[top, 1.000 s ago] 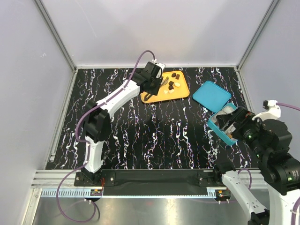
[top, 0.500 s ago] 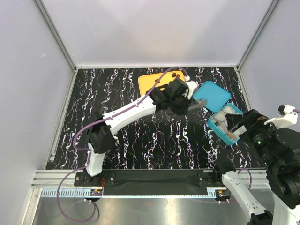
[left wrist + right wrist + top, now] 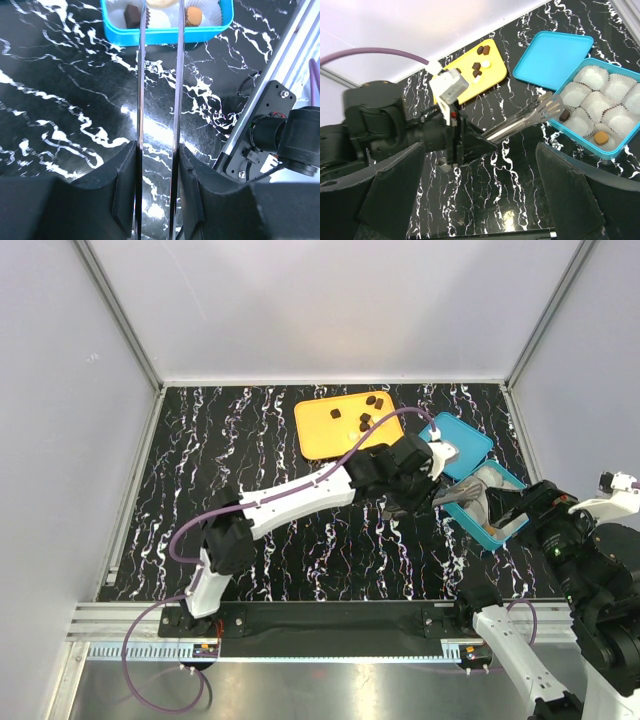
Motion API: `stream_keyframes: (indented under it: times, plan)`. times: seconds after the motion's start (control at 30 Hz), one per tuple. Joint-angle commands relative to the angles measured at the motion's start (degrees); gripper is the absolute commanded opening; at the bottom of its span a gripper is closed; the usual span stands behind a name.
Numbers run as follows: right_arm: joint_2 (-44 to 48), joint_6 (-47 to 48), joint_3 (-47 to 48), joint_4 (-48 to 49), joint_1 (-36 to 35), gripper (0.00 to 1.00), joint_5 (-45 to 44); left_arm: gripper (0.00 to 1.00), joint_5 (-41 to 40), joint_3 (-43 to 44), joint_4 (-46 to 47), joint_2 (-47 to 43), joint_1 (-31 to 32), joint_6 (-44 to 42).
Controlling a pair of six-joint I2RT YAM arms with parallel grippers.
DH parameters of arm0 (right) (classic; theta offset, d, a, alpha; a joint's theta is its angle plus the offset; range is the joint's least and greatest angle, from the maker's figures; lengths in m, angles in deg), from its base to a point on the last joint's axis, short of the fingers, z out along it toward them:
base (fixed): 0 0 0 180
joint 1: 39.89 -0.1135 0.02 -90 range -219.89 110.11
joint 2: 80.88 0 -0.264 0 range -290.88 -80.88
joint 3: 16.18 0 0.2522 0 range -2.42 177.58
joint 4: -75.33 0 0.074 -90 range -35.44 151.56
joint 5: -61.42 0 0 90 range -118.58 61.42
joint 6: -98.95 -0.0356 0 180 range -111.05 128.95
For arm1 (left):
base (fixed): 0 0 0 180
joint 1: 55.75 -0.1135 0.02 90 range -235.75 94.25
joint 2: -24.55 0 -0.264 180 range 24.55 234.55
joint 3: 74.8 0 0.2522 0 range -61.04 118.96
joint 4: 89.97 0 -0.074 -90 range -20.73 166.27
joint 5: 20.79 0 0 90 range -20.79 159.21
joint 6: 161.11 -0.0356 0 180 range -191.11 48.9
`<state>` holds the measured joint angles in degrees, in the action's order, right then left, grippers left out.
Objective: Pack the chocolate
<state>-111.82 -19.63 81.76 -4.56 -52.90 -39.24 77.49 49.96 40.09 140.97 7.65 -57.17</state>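
My left gripper (image 3: 415,480) is shut on metal tongs (image 3: 460,492) whose tips reach over the open teal box (image 3: 497,532). In the left wrist view my left gripper (image 3: 157,150) grips the tongs (image 3: 141,85); a cream piece (image 3: 161,2) shows between their tips. A dark chocolate (image 3: 131,15) and a caramel-brown one (image 3: 193,16) sit in paper cups in the box (image 3: 165,31). More chocolate pieces (image 3: 365,420) lie on the orange tray (image 3: 325,435). My right gripper (image 3: 480,150) is open and empty, high beside the box.
The teal lid (image 3: 465,435) lies flat behind the box. The box's white paper cups (image 3: 600,85) are mostly empty. The enclosure's walls and aluminium frame ring the black marbled table; a rail runs along its near edge (image 3: 260,115).
My left arm has swung right from the orange tray to the teal box, carrying the tongs. My right gripper has drawn back a little to the right.
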Motion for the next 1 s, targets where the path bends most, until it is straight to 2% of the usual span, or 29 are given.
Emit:
stream_keyframes:
  times: [0.0,0.37,0.97]
  plan:
    - [0.7,1.2,0.8,0.0,-0.3,1.0,-2.0,0.35,2.5,2.8,5.5,1.6,0.9,-1.1]
    - [1.0,1.8,-0.2,1.0,-0.3,1.0,-2.1,0.36,5.4,2.8,10.6,5.5,1.2,-1.0]
    - [1.3,3.3,-0.3,1.5,-0.3,1.0,-3.6,0.42,3.9,6.0,10.0,11.0,1.5,-2.1]
